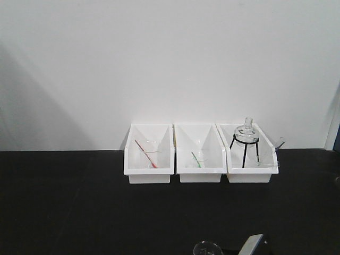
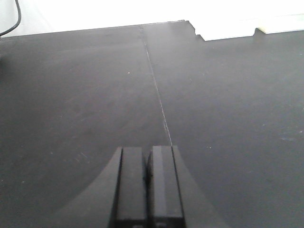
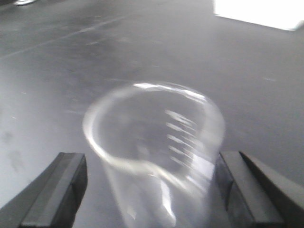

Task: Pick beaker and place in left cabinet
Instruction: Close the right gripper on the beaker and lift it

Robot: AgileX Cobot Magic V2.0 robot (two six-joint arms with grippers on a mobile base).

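The beaker [image 3: 156, 156] is small, clear glass with white graduation marks, and looks blurred in the right wrist view. It stands between the fingers of my right gripper [image 3: 152, 164], which is open. A gap shows at the left finger [image 3: 61, 185], while the right finger [image 3: 247, 183] is close against the glass. In the front view the beaker's rim [image 1: 208, 248] shows at the bottom edge beside a grey finger [image 1: 253, 244]. My left gripper [image 2: 148, 151] is shut and holds nothing above the black table [image 2: 85, 95]. The left cabinet is the left white bin at the back.
Three white bins stand at the back against the white wall. The left bin [image 1: 150, 169] holds a beaker with a red rod [image 1: 145, 154], the middle bin [image 1: 200, 169] one with a green rod [image 1: 196, 159], and the right bin [image 1: 253, 171] a flask on a black tripod [image 1: 246, 139].
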